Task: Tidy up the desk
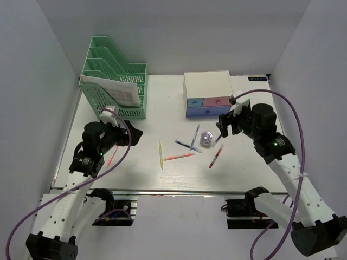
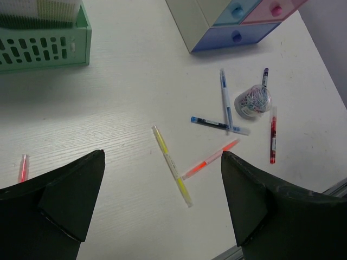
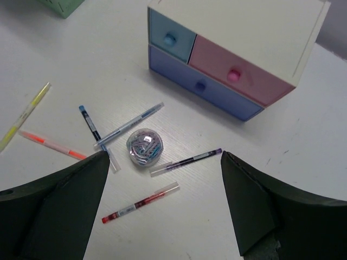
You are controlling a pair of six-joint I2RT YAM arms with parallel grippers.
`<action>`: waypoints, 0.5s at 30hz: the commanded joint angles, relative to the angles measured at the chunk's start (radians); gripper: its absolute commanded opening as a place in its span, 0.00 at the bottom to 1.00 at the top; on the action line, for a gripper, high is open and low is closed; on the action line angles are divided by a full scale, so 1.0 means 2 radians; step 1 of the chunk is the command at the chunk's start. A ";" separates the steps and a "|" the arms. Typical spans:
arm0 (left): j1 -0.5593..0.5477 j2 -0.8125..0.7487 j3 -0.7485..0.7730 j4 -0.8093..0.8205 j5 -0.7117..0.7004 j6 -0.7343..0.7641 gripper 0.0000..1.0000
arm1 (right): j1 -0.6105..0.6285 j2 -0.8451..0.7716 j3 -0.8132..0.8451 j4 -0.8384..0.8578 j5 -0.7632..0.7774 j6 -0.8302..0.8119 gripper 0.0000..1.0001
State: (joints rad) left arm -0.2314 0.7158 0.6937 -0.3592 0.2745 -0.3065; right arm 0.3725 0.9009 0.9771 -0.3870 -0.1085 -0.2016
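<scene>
Bright, even light; soft shadows.

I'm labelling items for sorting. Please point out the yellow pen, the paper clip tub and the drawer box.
yellow pen [image 2: 172, 165]: left wrist view, middle of its barrel.
paper clip tub [image 3: 145, 147]: right wrist view, centre of its clear lid.
drawer box [image 1: 206, 85]: top external view, middle of its white top.

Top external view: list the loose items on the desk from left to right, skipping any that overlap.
Pink-red pen → yellow pen → orange pen → tub of paper clips → red pen. Left out: the crossed blue pens and the purple pen.
</scene>
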 commanded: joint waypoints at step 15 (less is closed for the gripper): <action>-0.006 0.024 -0.030 0.024 0.018 -0.020 0.91 | -0.020 0.030 -0.067 0.050 -0.009 0.015 0.72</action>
State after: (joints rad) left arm -0.2382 0.7418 0.6380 -0.3325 0.2737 -0.3378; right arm 0.3447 0.9257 0.8520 -0.3702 -0.2005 -0.2291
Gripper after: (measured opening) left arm 0.928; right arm 0.736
